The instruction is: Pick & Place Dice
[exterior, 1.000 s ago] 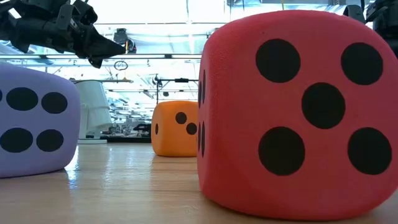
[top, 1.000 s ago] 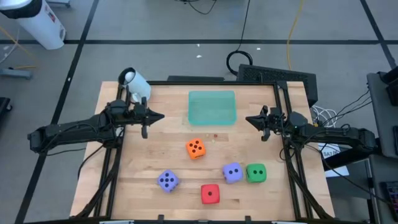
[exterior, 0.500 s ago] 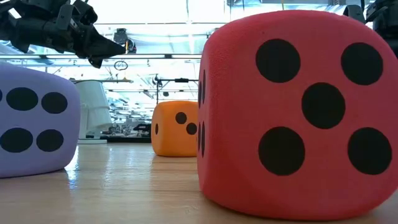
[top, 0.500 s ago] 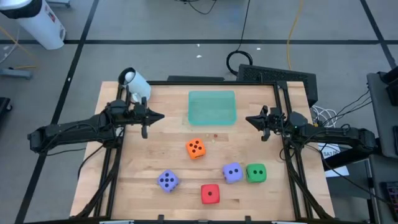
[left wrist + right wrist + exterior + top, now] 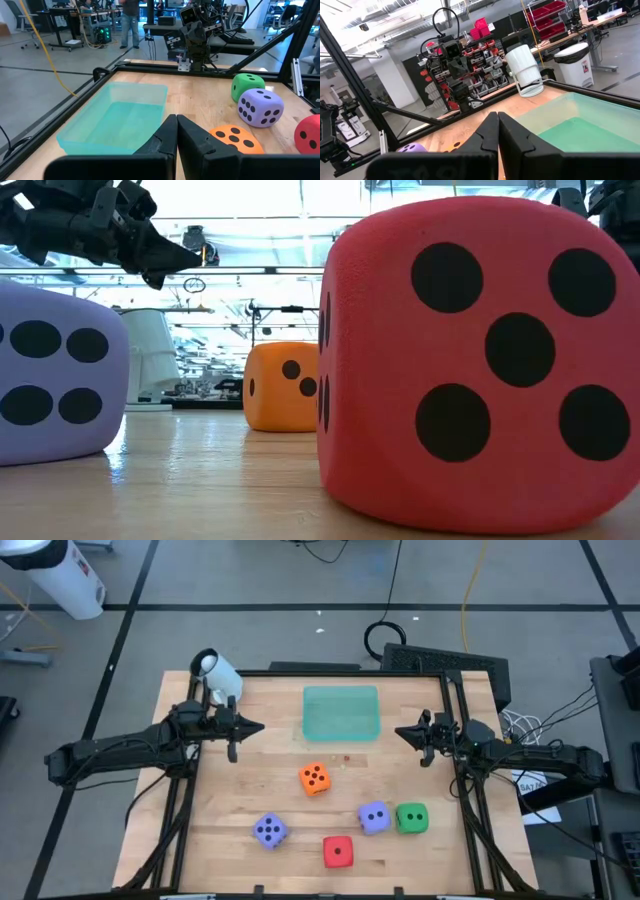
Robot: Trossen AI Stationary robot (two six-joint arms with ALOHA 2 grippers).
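**Both arms hover with pinched fingers, five dice loose on the table**

High view: the left gripper and right gripper hang level, tips facing each other across the flat translucent teal tray, fingers pressed together, empty. The soft orange cube die sits between them, nearer the front edge. In front of it lie the lavender die, the red die, the second lavender die close beside the green die. Cubes have no long axis; all sit flat.

Low view: the red die shows five pips.

Left wrist view: closed fingers point over the orange die toward the right arm.

Right wrist view: closed fingers point past the tray.
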